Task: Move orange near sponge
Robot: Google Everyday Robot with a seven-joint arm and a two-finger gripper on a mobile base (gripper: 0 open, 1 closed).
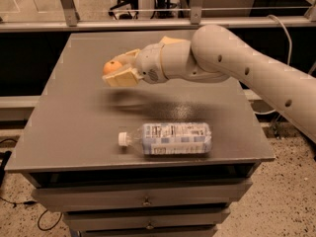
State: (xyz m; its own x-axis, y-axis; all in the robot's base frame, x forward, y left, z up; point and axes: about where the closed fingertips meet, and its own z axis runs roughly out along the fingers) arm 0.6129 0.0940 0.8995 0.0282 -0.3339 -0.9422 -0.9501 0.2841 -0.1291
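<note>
In the camera view, my one feed, I have the gripper (117, 70) at about 10 o'clock from the middle of the table (64, 127). Its pale fingers are clamped on the orange (111, 66). I judge the fruit is held clear of the top, because a smeared shadow lies below it.

The sponge (168, 39) sits toward 12 o'clock at the far edge. Only a pale sliver of it shows above the arm (222, 58), so I cannot read its full outline. A plastic bottle (170, 138) lies on its side at 6 o'clock, well apart from both.

My worries from here:
- The arm hides the sponge, so I could set the orange on it, or nudge it off the back edge.
- The orange is round and smooth. If I let it go above the surface it may roll away toward 9 o'clock.
- A low sweep could drag the wrist across the sponge.
</note>
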